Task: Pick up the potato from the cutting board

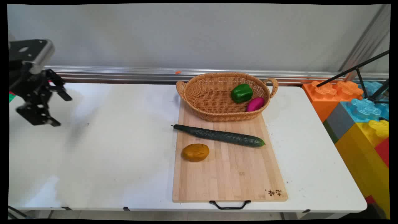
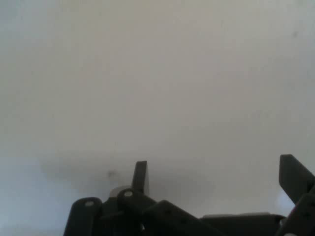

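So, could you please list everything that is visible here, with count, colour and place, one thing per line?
table: 1, white, fills the main view.
cutting board: 1, light wood with black handle, on the table right of centre.
wicker basket: 1, tan, on the board's far end.
green pepper: 1, green, inside the basket.
magenta vegetable: 1, magenta, inside the basket beside the pepper.
cucumber: 1, dark green, lying across the board.
potato: 1, brownish orange, on the board near the cucumber.
toy blocks: several, orange, blue, yellow, grey, right of the table.
end effector: 1, black, open, above the table's left side, holding nothing.
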`<state>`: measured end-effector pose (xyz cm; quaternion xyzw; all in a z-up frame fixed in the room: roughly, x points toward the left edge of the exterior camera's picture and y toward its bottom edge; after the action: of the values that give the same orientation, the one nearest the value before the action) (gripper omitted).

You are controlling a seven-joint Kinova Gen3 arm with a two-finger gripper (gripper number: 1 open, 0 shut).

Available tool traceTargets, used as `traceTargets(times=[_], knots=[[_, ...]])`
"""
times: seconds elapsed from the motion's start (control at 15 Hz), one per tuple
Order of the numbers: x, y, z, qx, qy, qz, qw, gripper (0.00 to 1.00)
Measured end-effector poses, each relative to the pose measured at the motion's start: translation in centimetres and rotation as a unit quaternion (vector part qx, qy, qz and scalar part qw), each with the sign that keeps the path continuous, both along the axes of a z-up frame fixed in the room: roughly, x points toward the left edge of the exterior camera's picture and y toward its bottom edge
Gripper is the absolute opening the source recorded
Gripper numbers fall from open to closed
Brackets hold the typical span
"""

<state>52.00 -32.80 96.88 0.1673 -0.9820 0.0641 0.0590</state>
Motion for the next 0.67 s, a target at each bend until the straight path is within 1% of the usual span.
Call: traceTargets(times=[0.13,0.33,0.4,0.47,0.53,0.67], knots=[[-1.8,-0.3,-1.2,0.0,0.023,0.006,0.9997,1.0],[-6.1,-0.6,-2.6,-0.004,0.063,0.018,0.9979,1.0],[-7.1,-0.7,-2.8,-0.006,0.069,0.021,0.9974,1.0],[-8.8,-0.7,-3.2,-0.007,0.077,0.027,0.9967,1.0],[-11.0,-0.8,-3.6,-0.01,0.084,0.033,0.9958,1.0],[-14.9,-0.8,-4.3,-0.015,0.098,0.038,0.9944,1.0]])
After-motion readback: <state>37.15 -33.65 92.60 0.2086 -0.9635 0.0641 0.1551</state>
